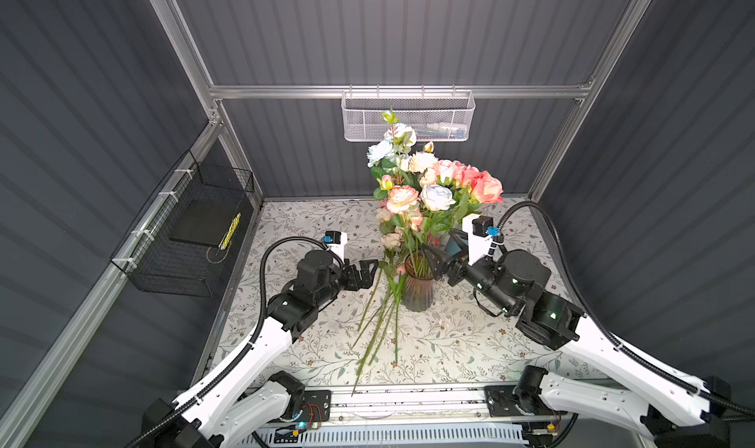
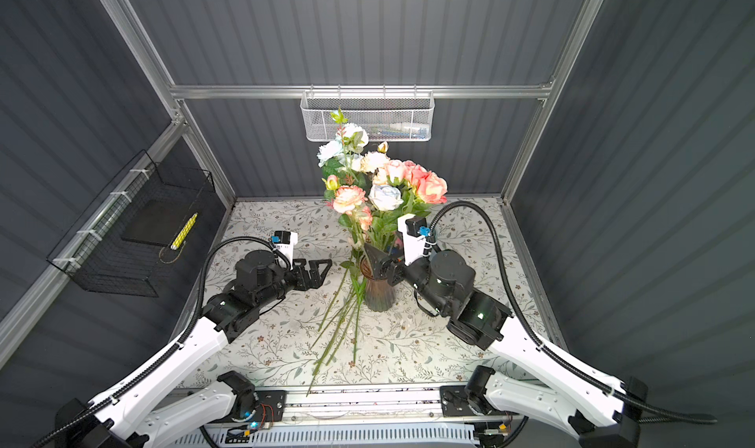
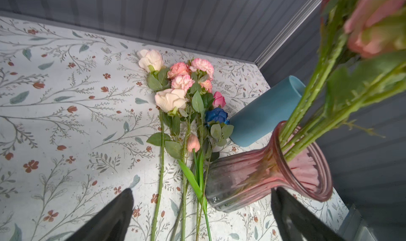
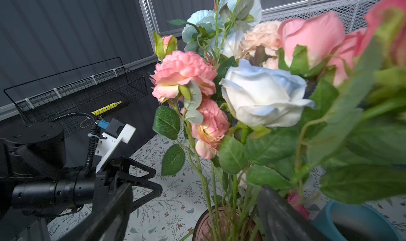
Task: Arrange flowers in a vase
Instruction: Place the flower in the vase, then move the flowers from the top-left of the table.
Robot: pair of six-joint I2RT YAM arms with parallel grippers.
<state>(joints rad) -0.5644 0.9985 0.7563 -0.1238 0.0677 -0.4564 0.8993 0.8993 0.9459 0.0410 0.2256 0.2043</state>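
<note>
my right gripper [image 4: 195, 191] sits at the mouth of the vase [image 1: 416, 291] with its fingers spread. green stems run up between them, but nothing is pinched. my left gripper [image 1: 363, 271] is spread wide too and empty, hovering well above the tablecloth [image 1: 294, 229] just beside the loose flowers.

most of the flowers [image 1: 429, 180] stand in the vase already, a tall bunch of pink, peach, cream and pale blue heads leaning toward the back wall. the loose flowers [image 3: 182, 92] lie flat on the cloth against the vase's left side, heads toward the back and long stems [image 1: 380, 327] fanned toward the front edge. among them are two cream roses, a cluster of pink ones, a small bud, and the dark blue rose [image 3: 216, 115] nearest a blue cylinder [image 3: 263, 114] just beside the vase.

i judge these light and springy: soft heads that would crush, and thin smooth stems that could twist between my pads. i would take one on bare stem, below the leaves, where the stems fan apart and i can pinch one alone. near the heads they overlap, and i would drag the neighbours along. the vase looks like ribbed glass, narrow at the neck and crowded. a push on that top-heavy bunch could tip it, so a new stem wants to go in steep and gently.
</note>
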